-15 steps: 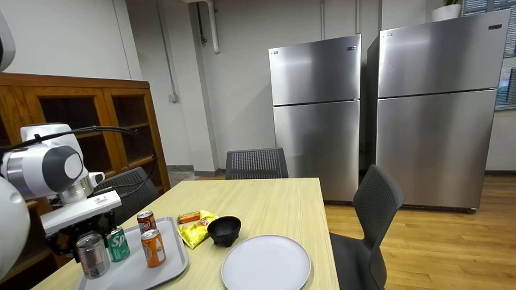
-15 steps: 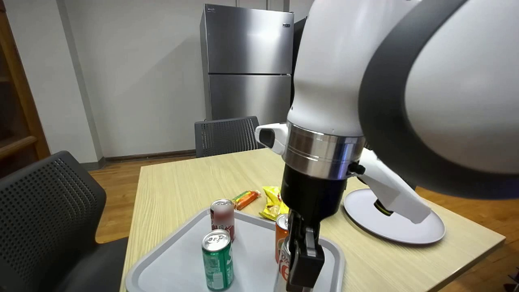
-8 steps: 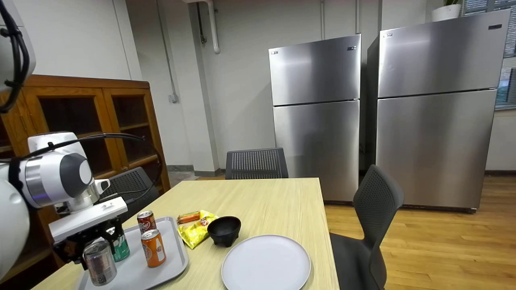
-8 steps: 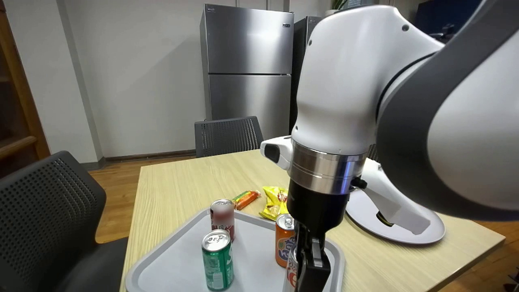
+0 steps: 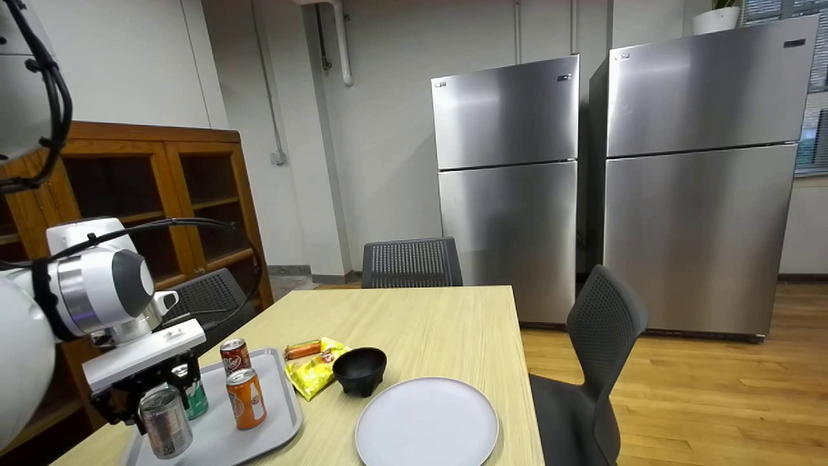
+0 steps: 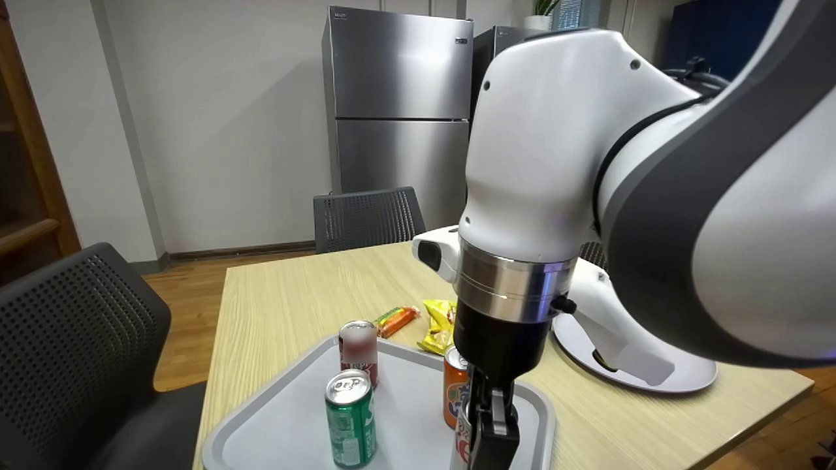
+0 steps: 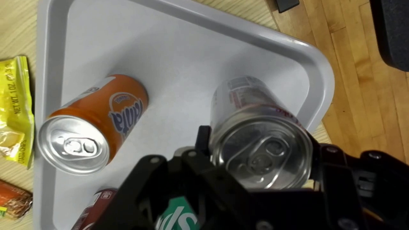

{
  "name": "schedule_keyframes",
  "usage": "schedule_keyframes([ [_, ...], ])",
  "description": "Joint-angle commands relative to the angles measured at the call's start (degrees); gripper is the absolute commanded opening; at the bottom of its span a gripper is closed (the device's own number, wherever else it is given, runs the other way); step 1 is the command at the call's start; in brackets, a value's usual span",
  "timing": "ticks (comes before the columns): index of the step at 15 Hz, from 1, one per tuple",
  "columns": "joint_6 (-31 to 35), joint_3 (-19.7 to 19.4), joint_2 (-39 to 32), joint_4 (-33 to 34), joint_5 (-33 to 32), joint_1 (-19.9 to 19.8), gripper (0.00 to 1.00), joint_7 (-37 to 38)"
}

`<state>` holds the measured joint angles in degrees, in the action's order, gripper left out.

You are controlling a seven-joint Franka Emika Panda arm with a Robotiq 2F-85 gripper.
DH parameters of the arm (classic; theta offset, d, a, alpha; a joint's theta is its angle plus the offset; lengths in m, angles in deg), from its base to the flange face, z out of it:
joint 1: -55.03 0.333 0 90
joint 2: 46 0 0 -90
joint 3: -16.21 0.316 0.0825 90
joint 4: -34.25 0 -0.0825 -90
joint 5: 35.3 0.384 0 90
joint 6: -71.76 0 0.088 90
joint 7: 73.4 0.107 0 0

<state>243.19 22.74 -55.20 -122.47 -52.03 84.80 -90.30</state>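
Note:
My gripper (image 7: pixel 258 148) is shut on a silver Diet Coke can (image 7: pixel 246 95), with a black finger pressed to either side near its top. In an exterior view the can (image 5: pixel 167 424) leans slightly along with the gripper, over the near part of the grey tray (image 5: pixel 278 424); whether its base touches the tray I cannot tell. An orange Fanta can (image 7: pixel 105 102) stands on the tray beside it. The green Sprite can (image 6: pixel 351 418) and a dark red can (image 6: pixel 358 352) also stand there. The fingers partly hide the Sprite can in the wrist view.
Beyond the tray on the wooden table (image 5: pixel 401 317) lie a yellow chip bag (image 5: pixel 317 372) and an orange snack packet (image 5: pixel 303 350). A black bowl (image 5: pixel 359 369) and a light round plate (image 5: pixel 427 421) are next to them. Dark chairs (image 5: pixel 598 343) surround the table.
In an exterior view, the gripper and the silver can have shifted together a little to the right and down, mostly in the first half second. The other cans have not moved.

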Motion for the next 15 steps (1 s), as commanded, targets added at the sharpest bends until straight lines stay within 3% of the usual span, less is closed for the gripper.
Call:
schedule_keyframes([
  [1, 0.8, -3.8, -2.4, 2.8, -4.6, 3.5, 0.38, 5.5],
  [15, 1.7, -12.1, -10.2, 8.0, -4.7, 12.6, 0.38, 9.5],
])
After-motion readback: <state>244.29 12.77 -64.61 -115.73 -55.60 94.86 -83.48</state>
